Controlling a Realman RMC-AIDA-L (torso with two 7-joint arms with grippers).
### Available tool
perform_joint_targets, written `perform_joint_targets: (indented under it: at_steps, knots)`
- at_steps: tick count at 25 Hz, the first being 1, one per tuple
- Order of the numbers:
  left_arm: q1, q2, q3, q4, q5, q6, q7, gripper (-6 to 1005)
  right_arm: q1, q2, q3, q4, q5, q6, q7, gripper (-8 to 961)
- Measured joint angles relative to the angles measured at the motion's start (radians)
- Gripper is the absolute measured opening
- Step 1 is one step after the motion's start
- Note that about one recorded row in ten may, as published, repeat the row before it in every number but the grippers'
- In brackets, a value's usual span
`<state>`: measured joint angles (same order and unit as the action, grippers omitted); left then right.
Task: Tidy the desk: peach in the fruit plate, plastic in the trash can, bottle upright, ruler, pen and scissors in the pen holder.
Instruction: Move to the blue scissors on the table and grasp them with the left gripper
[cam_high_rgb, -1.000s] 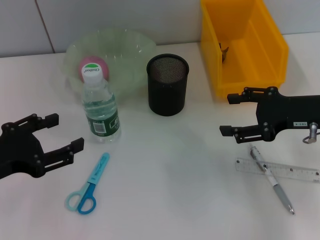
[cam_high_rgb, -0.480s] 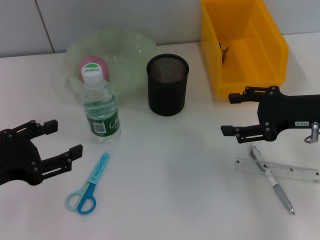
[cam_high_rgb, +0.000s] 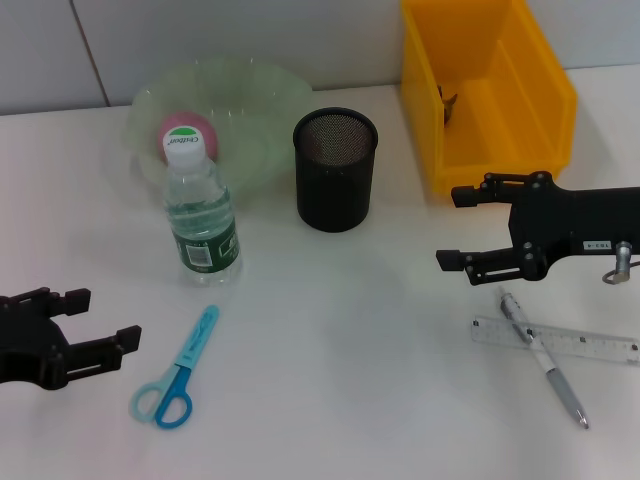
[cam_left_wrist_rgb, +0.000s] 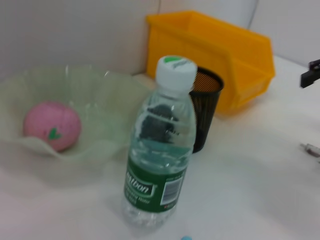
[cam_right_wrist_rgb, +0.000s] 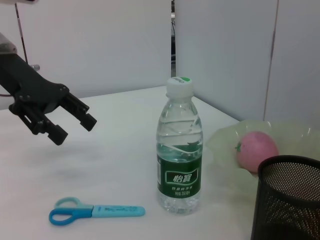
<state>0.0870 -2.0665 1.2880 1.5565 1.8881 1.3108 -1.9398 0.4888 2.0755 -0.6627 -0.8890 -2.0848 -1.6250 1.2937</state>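
I get bright, even light from overhead, with only faint soft shadows under the bottle (cam_high_rgb: 201, 212) and pen holder (cam_high_rgb: 335, 168) on the white table (cam_high_rgb: 340, 360). My left wrist view is soft and slightly blurred throughout. The head and right wrist views look sharp, without harsh glare.

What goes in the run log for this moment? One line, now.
left gripper: open, empty, beside scissors | right gripper: open, empty, above pen and ruler | bottle: upright | peach: in plate
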Motion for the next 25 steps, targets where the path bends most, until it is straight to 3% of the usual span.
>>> perform_joint_targets:
  at_steps: [3,6,8,14,15,25]
  knots:
    - [-0.022,-0.001,0.005,0.03,0.085,0.0,-0.137,785,0.0,0.0,0.0,-0.002,0.0,0.001,0.001,846]
    - [-0.022,-0.001,0.005,0.03,0.085,0.0,-0.137,785,0.001,0.0,0.0,-0.004,-0.001,0.001,0.001,846]
    - [-0.081,-0.002,0.028,0.039,0.207,0.001,-0.295,784,0.001,0.0,0.0,-0.004,-0.001,0.001,0.001,846]
    - [-0.095,-0.002,0.049,0.043,0.247,-0.002,-0.335,783,-0.007,-0.001,0.001,-0.004,-0.001,0.0,0.002,846]
    - [-0.141,-0.003,0.107,0.068,0.374,-0.007,-0.472,783,-0.009,-0.001,0.003,-0.004,-0.002,0.0,0.002,846]
    - [-0.207,-0.004,0.232,0.102,0.56,-0.026,-0.661,780,-0.017,-0.003,0.012,-0.004,0.002,0.025,-0.009,846]
